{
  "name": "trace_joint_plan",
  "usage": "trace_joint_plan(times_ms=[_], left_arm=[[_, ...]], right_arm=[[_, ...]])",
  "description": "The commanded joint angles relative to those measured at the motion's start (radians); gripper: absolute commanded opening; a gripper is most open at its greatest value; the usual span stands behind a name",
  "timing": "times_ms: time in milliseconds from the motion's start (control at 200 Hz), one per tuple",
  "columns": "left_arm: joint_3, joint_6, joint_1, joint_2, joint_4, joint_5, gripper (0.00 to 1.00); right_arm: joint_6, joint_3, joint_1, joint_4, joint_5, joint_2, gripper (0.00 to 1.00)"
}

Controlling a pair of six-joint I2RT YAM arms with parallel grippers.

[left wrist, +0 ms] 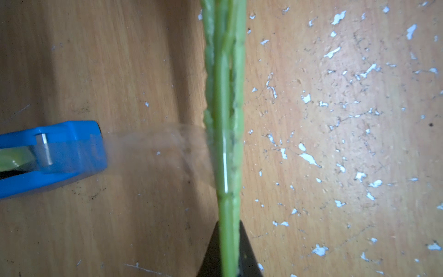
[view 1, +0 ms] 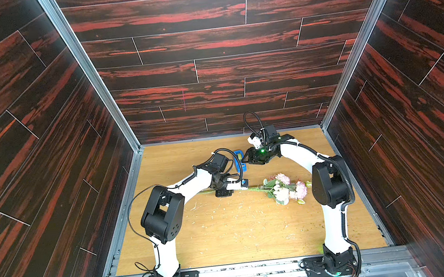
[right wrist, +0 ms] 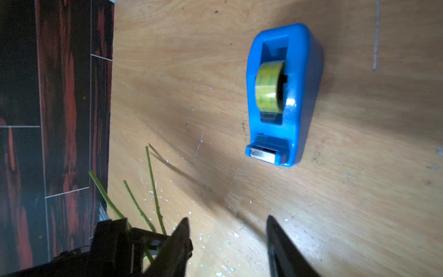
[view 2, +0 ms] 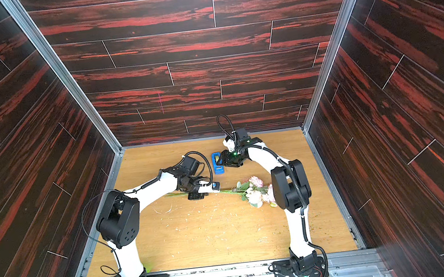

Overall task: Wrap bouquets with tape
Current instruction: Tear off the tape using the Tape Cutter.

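Bouquet [view 1: 285, 188] on table [view 1: 225, 234], stems [left wrist: 226, 96] clenched in your left gripper [left wrist: 228, 224] | tape strip [left wrist: 153, 146] stretched from dispenser [right wrist: 299, 96] onto stems | right gripper [right wrist: 227, 218] spread, empty | roll stems slowly, keep strip tensioned, brace dispenser.

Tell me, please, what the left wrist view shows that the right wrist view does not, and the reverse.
Only the left wrist view: a clear tape strip stretched from the blue dispenser onto the bunched bouquet stems, which the left gripper pinches.
Only the right wrist view: the whole dispenser with its yellowish tape roll fully in sight, the stems' splayed cut ends, the open right gripper, and a wall panel.
Both: the dispenser, the green stems, and the flecked wooden table.
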Motion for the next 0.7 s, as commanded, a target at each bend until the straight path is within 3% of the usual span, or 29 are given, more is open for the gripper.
trace_joint_plan(times_ms=[0,696], left_arm=[[0.012,0.032,-0.013,-0.005,-0.059,0.087,0.0],[0.015,0.022,-0.012,0.016,-0.052,0.092,0.0]], right_arm=[[0.021,0.001,0.004,-0.004,-0.016,0.076,0.48],[0.128,0.039,0.016,0.097,-0.089,0.199,0.29]])
